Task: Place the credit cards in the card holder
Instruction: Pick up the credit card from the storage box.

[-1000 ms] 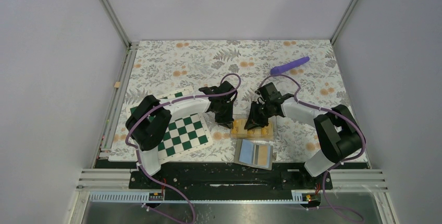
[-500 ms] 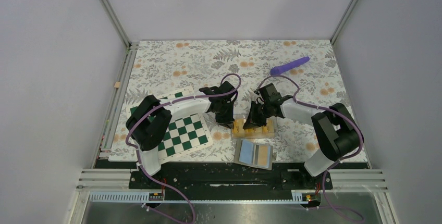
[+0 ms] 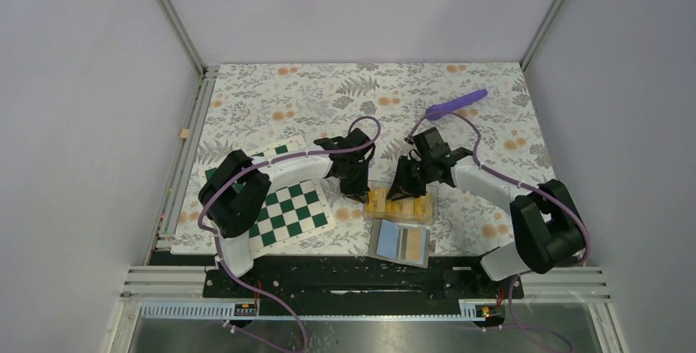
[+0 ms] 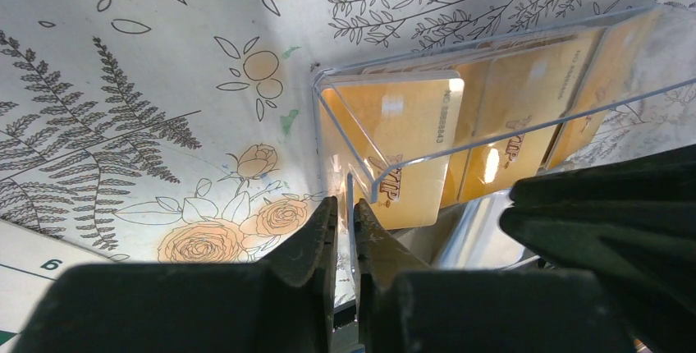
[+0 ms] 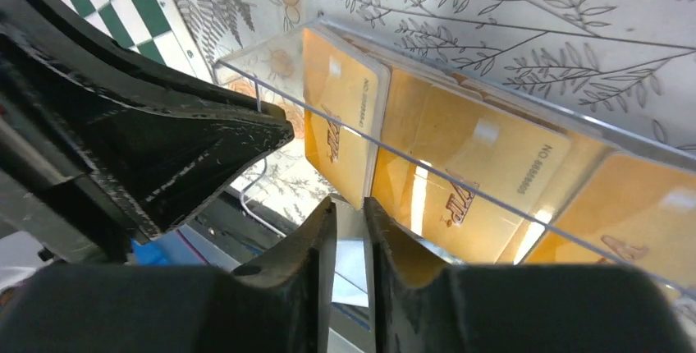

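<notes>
Right arm (image 3: pixel 546 226) has swung its elbow out to the right, and the left one hasn't budged. Left gripper (image 4: pixel 344 203) is pinched nearly closed on the holder (image 4: pixel 525 133) at its clear end wall, probably so it won't slide. Right gripper (image 5: pixel 350 203) is over the middle of the holder with its jaws almost together, and it's hard to tell if it has anything. Cards (image 4: pixel 406 135) lie inside the holder, printed "VIP" and "NO" plus blurry digits.

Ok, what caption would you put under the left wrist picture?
Left gripper pinching the wall of a clear tray holding gold credit cards.
</notes>
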`<state>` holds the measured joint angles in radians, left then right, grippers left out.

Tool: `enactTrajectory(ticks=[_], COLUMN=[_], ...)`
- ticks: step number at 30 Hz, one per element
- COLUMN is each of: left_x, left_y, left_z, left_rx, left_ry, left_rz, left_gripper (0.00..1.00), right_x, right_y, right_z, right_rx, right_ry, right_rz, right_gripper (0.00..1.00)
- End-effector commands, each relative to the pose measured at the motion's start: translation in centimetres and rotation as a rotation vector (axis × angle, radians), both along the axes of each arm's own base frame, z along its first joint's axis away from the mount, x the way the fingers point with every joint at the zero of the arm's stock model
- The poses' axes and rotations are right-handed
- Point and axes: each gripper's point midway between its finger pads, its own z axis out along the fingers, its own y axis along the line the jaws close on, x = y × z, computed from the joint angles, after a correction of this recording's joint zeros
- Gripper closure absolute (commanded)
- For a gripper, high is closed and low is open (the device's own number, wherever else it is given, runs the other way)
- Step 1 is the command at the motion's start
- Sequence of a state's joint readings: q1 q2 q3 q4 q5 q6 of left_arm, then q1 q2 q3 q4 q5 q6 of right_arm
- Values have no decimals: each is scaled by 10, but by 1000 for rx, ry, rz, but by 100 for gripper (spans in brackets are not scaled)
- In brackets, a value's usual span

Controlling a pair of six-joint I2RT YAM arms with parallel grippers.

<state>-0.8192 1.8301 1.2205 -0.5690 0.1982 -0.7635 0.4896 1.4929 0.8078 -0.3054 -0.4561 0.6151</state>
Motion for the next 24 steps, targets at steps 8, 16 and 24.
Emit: enactTrajectory(ticks=[8, 16, 24], left_x=[-2, 3, 17], left_y=[-4, -1, -5], left_z=[-4, 16, 68], left_rx=[-4, -11, -56], left_ry=[-2, -65, -215], left_rz=[-21, -15, -25], left_gripper=[94, 79, 59], right_x=[-4, -6, -4], right_y=[-58, -65, -61], right_z=[-12, -33, -36], right_rx=[-267, -283, -266], right_ry=[-10, 56, 68], right_rz=[-35, -51, -48], right_gripper=[45, 46, 54])
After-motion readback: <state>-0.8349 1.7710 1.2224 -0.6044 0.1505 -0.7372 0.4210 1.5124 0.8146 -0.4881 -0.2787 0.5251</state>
